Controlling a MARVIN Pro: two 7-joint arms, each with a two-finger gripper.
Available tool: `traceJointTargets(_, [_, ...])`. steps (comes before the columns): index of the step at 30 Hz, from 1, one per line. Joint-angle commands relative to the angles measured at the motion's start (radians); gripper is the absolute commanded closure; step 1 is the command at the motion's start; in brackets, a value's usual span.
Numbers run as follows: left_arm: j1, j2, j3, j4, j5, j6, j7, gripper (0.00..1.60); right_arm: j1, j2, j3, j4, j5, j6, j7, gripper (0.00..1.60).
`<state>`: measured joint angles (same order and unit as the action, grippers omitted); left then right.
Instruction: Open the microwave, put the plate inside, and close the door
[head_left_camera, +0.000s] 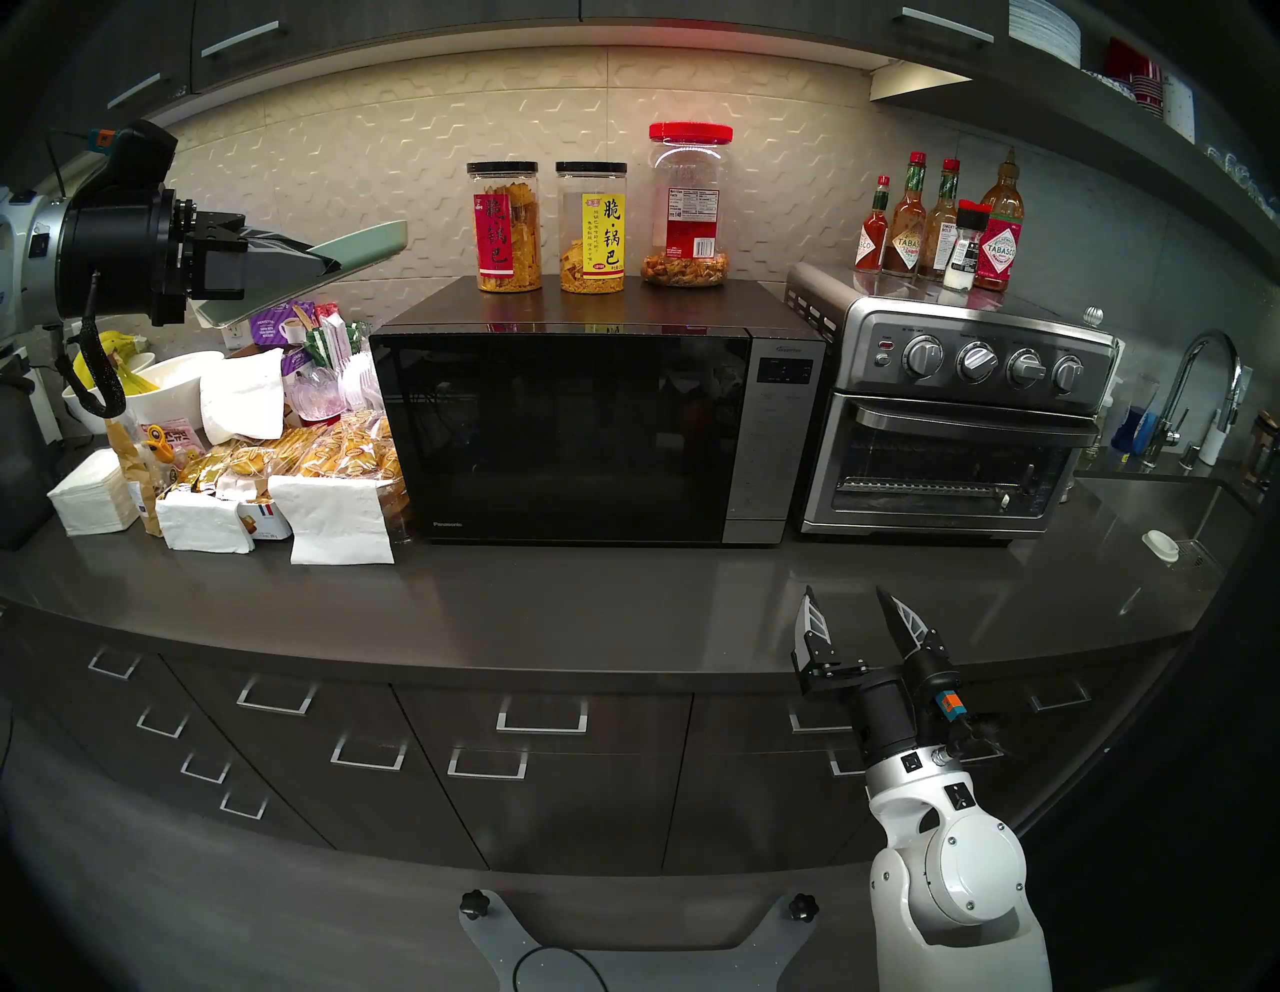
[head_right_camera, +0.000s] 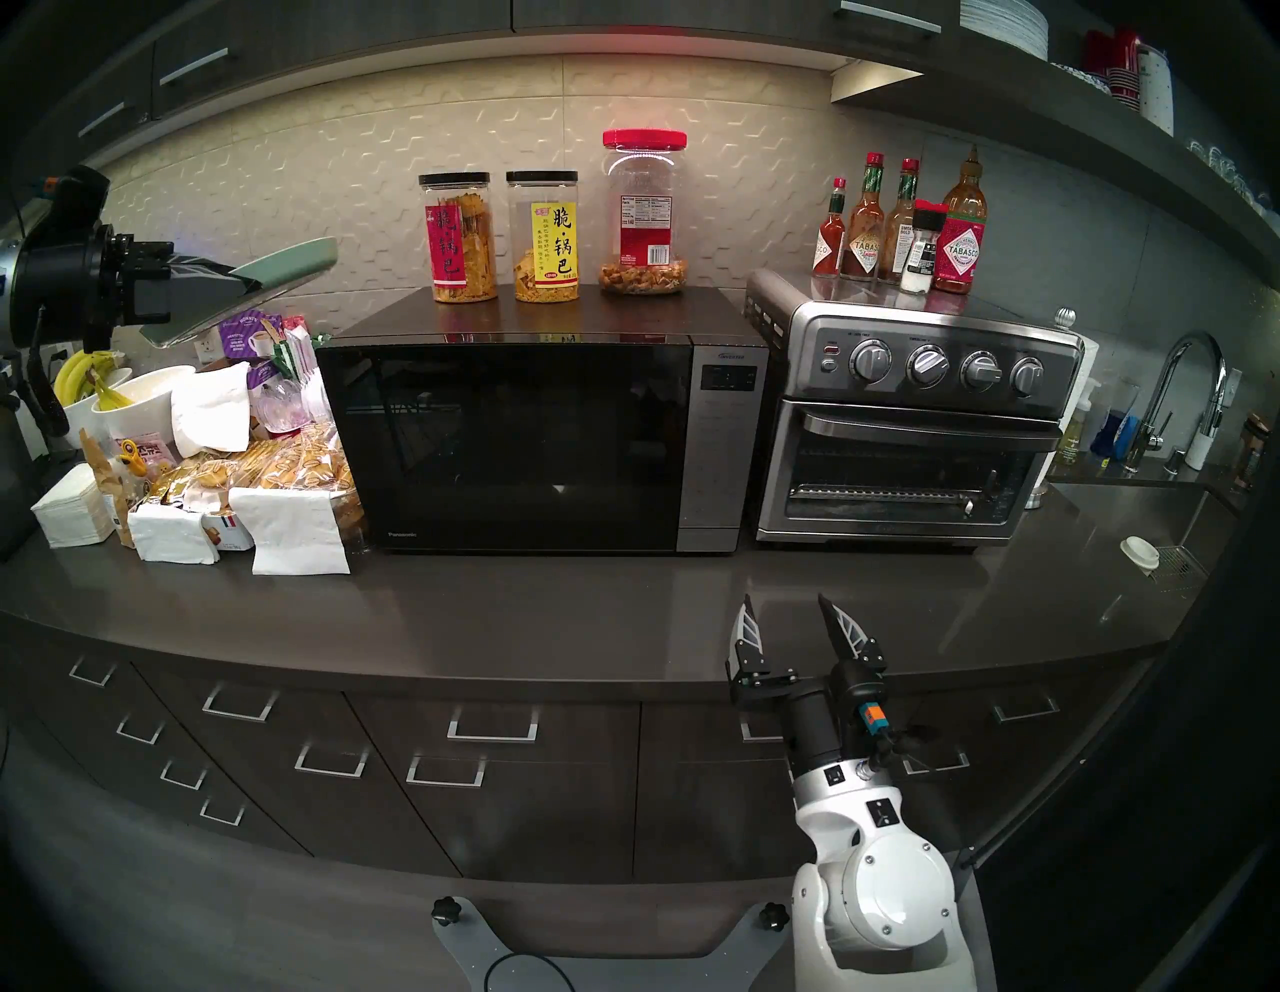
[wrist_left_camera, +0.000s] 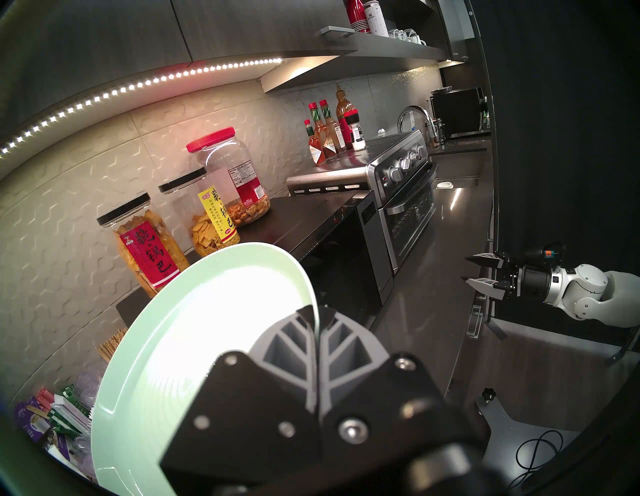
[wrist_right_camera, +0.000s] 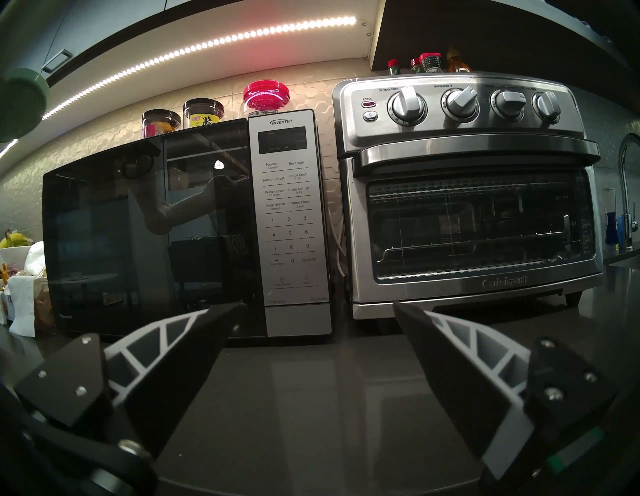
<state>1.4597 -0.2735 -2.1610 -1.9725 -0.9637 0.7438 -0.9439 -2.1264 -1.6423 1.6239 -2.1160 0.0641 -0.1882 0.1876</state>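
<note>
the plate (head_left_camera: 360, 242) is gripped by its rim in the closed left pincer (head_left_camera: 325, 267) and held tilted in the air, up and to the left of the microwave (head_left_camera: 596, 422). the door (head_left_camera: 554, 436) is seen shut. the right pincer (head_left_camera: 848, 609) is held wide open and empty above the surface (head_left_camera: 554, 609), in front of the microwave's right end.

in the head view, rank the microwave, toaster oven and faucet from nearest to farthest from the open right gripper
1. microwave, just ahead and slightly left of the right gripper.
2. toaster oven, ahead and to the right; close to the microwave's rank.
3. faucet, far right by the sink.
</note>
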Motion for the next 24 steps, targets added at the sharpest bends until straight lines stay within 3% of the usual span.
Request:
traceJointTargets(1, [-0.008,0.002,-0.011,-0.002,-0.001,-0.001,-0.002,1.60,0.017,0.012,-0.027,-0.012,-0.015,0.011,-0.006,0.00])
traceJointTargets(10, [-0.009,0.002,-0.011,-0.002,-0.001,-0.001,-0.002,1.60,0.063,0.044,-0.081,0.010,-0.045,0.063,-0.066,0.00])
traceJointTargets(24, [-0.010,0.002,-0.009,-0.002,-0.001,-0.001,-0.002,1.60,0.208,0.083,-0.175,0.085,-0.057,0.149,-0.186,0.00])
